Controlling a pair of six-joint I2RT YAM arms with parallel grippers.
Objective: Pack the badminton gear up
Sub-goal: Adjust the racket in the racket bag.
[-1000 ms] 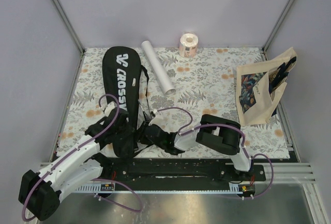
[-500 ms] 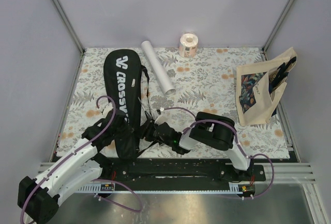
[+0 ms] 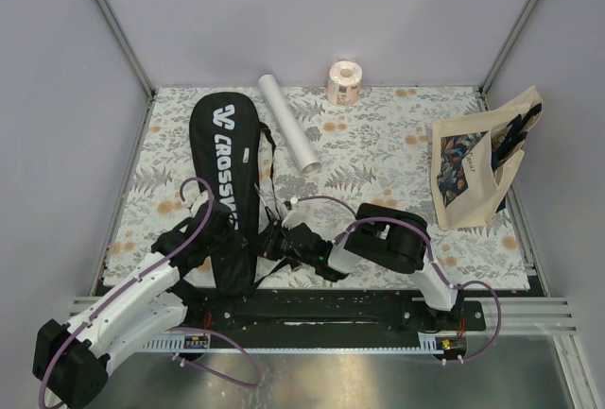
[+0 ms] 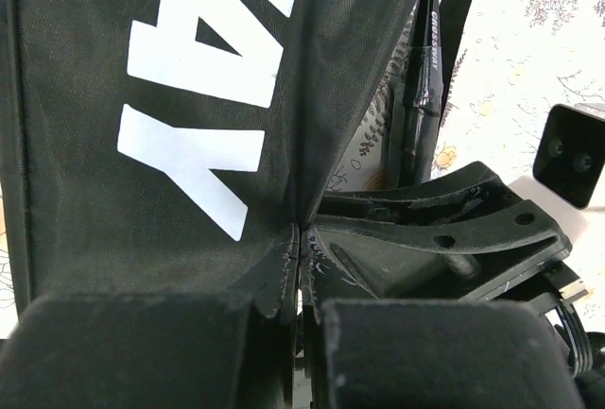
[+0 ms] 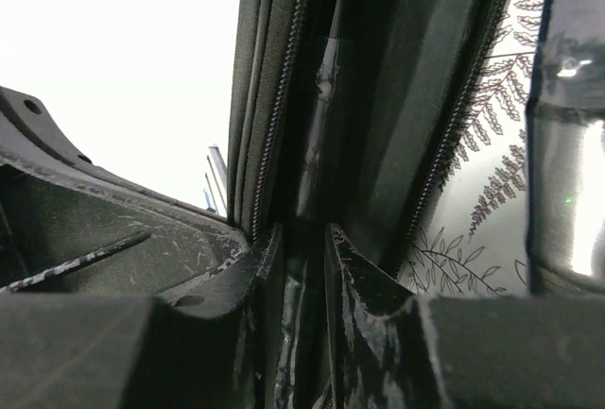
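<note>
The long black racket bag (image 3: 225, 159) lettered "CROSSWAY" lies lengthwise at the left of the table, its open end toward me. My left gripper (image 3: 225, 239) is shut on a fold of the bag's fabric (image 4: 299, 230) near that end. My right gripper (image 3: 274, 242) is at the bag's mouth. In the right wrist view its jaws are slightly apart at the bag's zipper opening. A black racket handle (image 4: 423, 69) lies just beside the bag. The racket heads are hidden. The white tube (image 3: 289, 133) lies at the back.
A small pinkish paper roll (image 3: 344, 81) stands at the back edge. A beige printed tote bag (image 3: 473, 168) leans at the right side. The bag's black strap (image 3: 267, 149) trails along its right edge. The floral table cover (image 3: 378, 154) spans the table.
The right arm has turned its gripper at the bag's mouth, and the jaws have narrowed. The bag has shifted slightly. The left gripper has kept its pinch.
</note>
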